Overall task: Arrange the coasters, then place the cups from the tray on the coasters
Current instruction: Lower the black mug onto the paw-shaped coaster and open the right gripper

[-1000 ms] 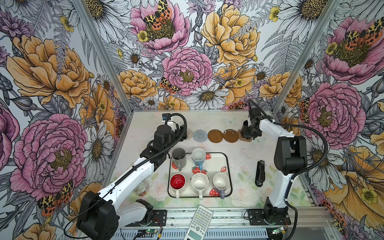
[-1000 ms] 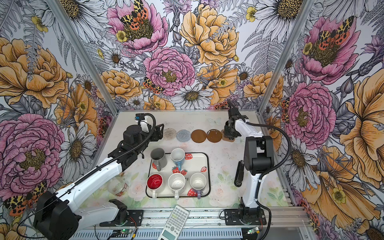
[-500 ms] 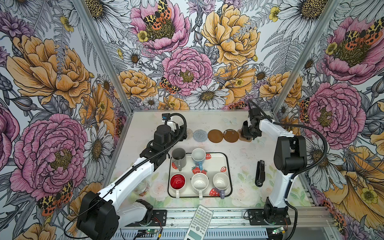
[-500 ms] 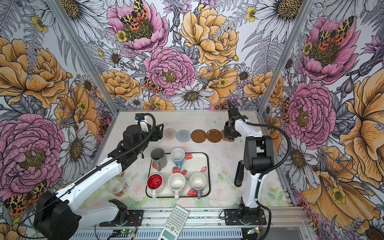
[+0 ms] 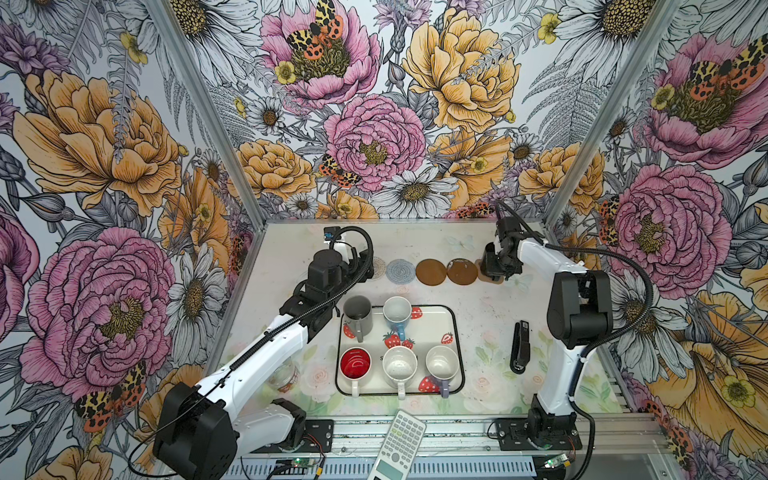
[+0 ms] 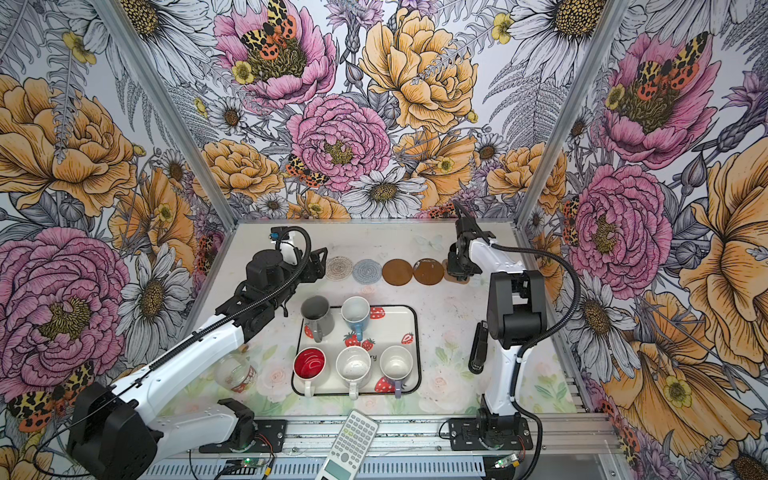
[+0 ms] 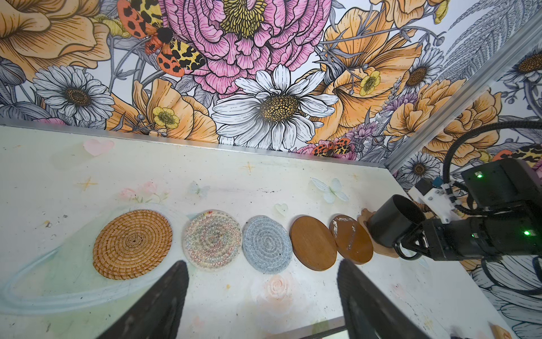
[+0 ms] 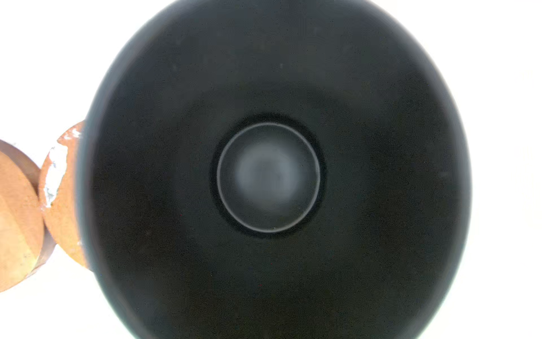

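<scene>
No movement in the last second. Right gripper (image 7: 412, 242) clamped on the handle of the black mug (image 7: 390, 223), which sits on or just above the paw mat (image 7: 365, 212) at far right. Left gripper (image 7: 261, 264) is wide open and empty (over the mat row). Five mugs wait on the tray (image 5: 456, 332). Release looks due.

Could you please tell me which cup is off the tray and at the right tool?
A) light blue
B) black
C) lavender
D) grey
B: the black cup is gripped by the right tool, away from the tray.
</scene>
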Tool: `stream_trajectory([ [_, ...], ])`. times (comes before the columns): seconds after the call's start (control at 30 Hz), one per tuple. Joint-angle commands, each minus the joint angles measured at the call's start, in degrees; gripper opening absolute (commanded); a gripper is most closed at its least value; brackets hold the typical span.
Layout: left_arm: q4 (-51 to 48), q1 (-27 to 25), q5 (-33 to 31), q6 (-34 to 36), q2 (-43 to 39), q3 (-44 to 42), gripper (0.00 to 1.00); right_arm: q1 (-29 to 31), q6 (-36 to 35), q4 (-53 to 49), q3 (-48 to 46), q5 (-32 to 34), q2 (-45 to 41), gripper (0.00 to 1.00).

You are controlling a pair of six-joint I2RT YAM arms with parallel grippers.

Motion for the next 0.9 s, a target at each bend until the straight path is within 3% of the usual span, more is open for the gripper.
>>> stream_trajectory([
  [0.0, 0.6, 0.4, 0.6, -0.5, -0.6, -0.3, 0.81, 0.0, -0.7, 3.2, 0.3, -0.4, 0.0, 0.09],
  [0.4, 0.5, 0.3, 0.4, -0.6, -1.7, -0.6, 0.81, 0.2, -0.3, 3.2, -1.4, 0.3, -2.7, 0.51],
  [0.63, -0.4, 0.3, -0.3, -0.6, -2.7, -0.6, 0.81, 0.2, -0.4, 3.2, -2.5, 0.8, -6.3, 0.61],
  [0.87, -2.8, 0.3, -2.0, -1.5, -3.3, -0.1, 0.81, 0.6, 1.6, 3.3, -4.6, 2.1, -14.7, 0.63],
])
